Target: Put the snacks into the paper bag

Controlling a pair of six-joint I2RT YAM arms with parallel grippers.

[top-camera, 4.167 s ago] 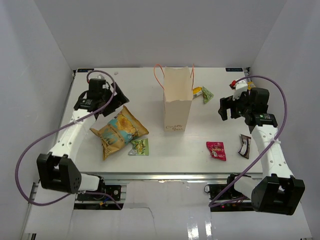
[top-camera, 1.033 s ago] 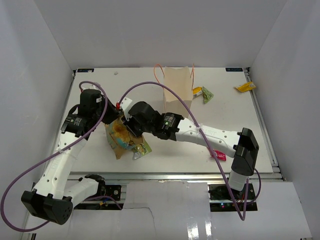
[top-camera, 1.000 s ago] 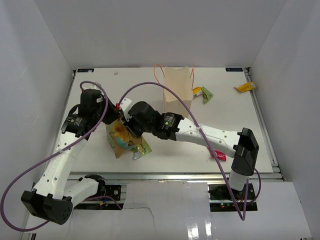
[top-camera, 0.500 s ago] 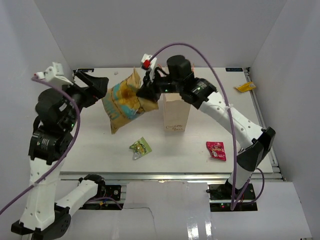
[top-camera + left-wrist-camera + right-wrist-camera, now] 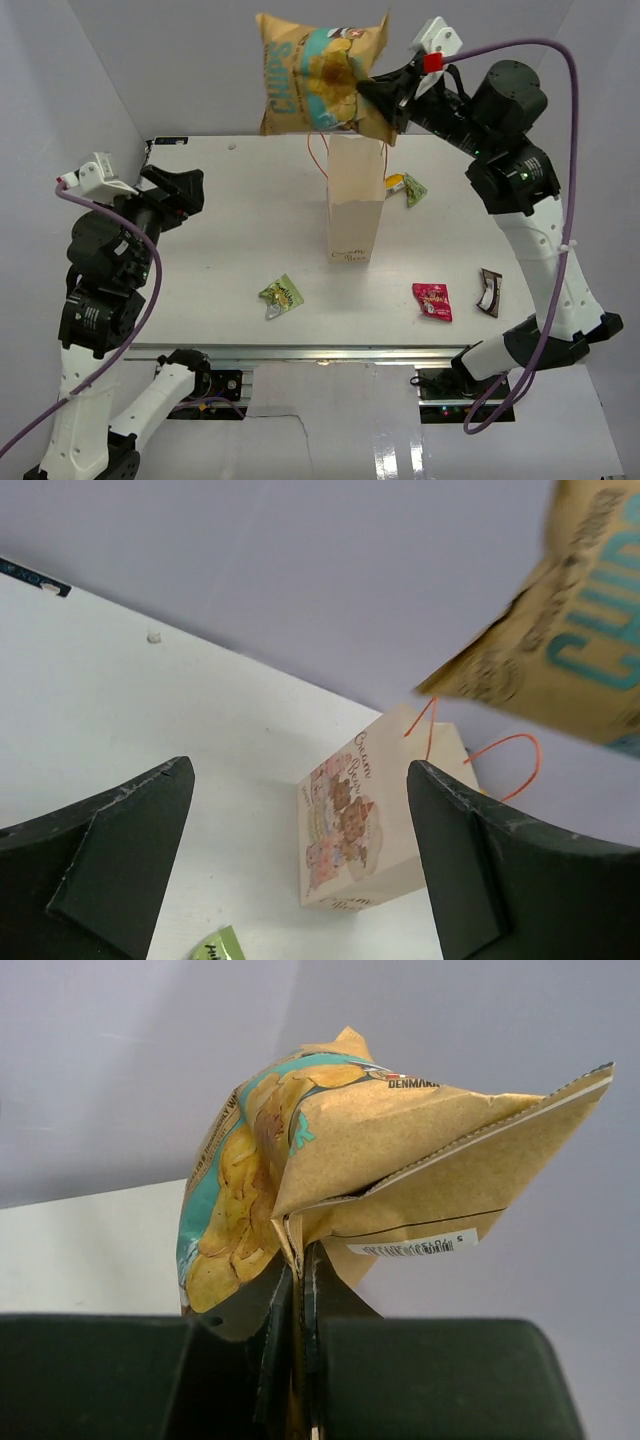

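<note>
Crinkled yellow-and-teal foil chip bag (image 5: 315, 70) pinched by right gripper (image 5: 378, 98) above tall cream paper bag (image 5: 356, 200), left gripper (image 5: 183, 190) spread wide

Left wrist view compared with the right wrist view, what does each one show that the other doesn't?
Only the left wrist view shows the upright paper bag and a green packet at the bottom edge. Only the right wrist view shows the right fingers shut on an edge of the chip bag, near its barcode. Both show the chip bag, raised in the air.
</note>
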